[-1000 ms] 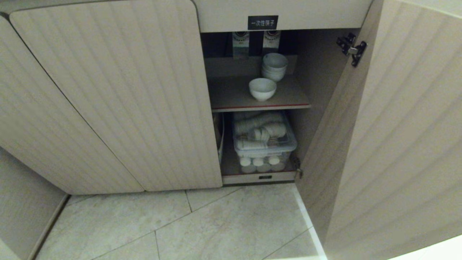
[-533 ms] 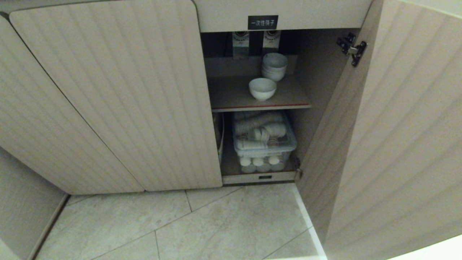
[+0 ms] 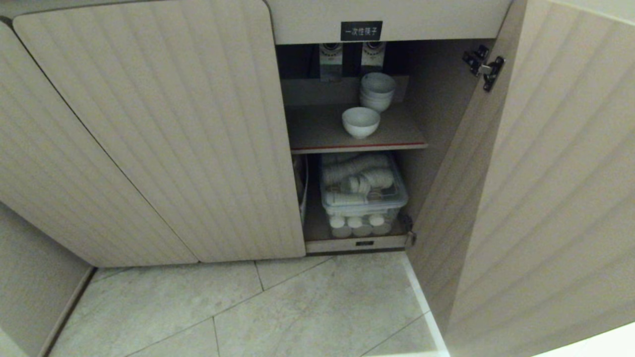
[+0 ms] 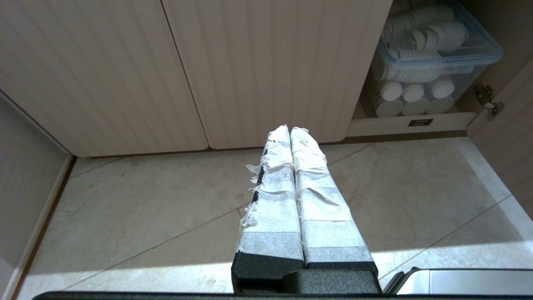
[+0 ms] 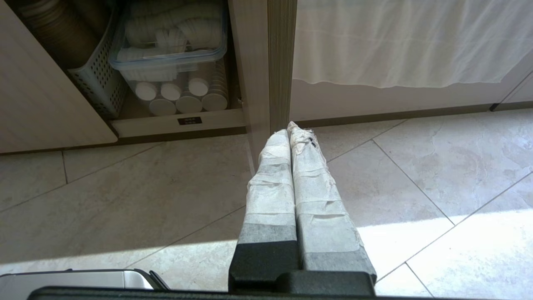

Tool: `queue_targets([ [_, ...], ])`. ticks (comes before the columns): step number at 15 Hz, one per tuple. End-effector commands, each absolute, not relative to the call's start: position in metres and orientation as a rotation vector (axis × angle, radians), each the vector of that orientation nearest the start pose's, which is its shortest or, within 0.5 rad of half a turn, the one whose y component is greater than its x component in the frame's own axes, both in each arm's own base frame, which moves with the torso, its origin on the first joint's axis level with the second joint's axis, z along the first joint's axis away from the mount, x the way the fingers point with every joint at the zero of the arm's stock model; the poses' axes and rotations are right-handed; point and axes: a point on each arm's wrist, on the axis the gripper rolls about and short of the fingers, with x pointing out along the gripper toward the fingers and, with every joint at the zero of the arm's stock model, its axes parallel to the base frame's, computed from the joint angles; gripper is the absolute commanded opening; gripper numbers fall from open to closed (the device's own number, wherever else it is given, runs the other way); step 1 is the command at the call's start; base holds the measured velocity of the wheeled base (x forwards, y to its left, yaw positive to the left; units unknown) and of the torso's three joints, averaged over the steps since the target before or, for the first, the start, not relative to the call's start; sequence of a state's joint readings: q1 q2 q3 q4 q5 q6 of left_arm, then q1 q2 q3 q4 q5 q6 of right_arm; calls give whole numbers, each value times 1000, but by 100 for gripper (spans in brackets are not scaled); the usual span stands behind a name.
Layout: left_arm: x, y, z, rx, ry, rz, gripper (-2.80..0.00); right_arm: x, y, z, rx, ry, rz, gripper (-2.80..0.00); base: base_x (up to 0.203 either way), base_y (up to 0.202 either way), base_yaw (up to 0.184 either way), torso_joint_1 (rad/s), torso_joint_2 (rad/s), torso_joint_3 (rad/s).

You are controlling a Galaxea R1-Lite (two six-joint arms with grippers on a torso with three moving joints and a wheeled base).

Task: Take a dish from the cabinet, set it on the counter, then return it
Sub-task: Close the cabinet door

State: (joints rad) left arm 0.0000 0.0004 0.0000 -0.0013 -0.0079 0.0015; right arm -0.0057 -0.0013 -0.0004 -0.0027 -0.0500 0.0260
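Head camera, looking down: the cabinet before me stands with its right door swung wide, a small black label above the opening. On the red-edged upper shelf sits the dish, a single white bowl, upright and near the shelf's front, with a stack of similar bowls just behind it and apart from it. Below, a clear lidded box packed with white cups fills the lower compartment. Neither of my arms shows in this view. Seen from my wrist cameras, both hang low over the tiled floor in front of the cupboard, well short of the shelf: my left gripper faces the closed door, its taped fingers pressed together and empty; my right gripper points at the open door's edge, likewise pressed together on nothing.
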Motion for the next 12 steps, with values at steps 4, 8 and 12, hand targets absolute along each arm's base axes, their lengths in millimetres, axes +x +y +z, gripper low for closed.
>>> queue_targets([
  [4, -23, 0, 76, 2, -2, -8, -280, -23, -1, 76, 36, -5, -57, -280, 0, 0, 0, 0, 0, 0],
  [8, -23, 0, 76, 2, -2, -8, -280, -23, -1, 76, 38, -4, -57, -280, 0, 0, 0, 0, 0, 0],
  [12, -23, 0, 76, 2, -2, -8, -280, -23, -1, 76, 40, -4, -58, -280, 0, 0, 0, 0, 0, 0],
])
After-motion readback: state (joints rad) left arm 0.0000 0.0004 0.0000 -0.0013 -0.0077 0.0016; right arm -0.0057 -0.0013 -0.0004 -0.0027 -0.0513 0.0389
